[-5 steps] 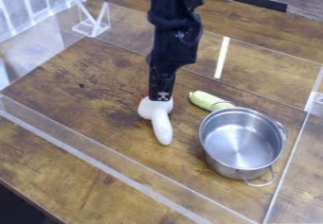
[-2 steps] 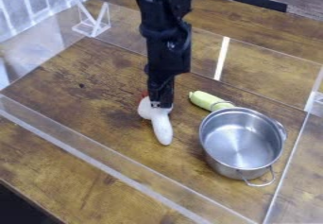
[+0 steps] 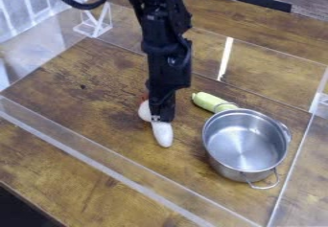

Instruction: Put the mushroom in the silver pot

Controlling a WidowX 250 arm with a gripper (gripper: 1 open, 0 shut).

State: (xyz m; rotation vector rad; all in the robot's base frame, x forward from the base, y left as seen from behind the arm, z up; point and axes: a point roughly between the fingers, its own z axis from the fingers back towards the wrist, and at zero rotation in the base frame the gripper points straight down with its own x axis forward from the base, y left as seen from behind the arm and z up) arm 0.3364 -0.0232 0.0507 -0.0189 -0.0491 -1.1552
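Now we see the gripper point(image 3: 161, 115) pointing straight down, its jaws closed on the mushroom point(image 3: 159, 127), which lies on the wooden table point(image 3: 77, 87). Just right of it sits 1 yellow-green vegetable point(image 3: 213, 102), and beyond that the silver pot point(image 3: 246, 143), upright.

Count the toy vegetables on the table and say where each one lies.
2. The mushroom lies left of the silver pot, under the pincer. The small yellow-green vegetable lies just behind the pot's rim. Something reddish is partly hidden behind the mushroom and pincer.
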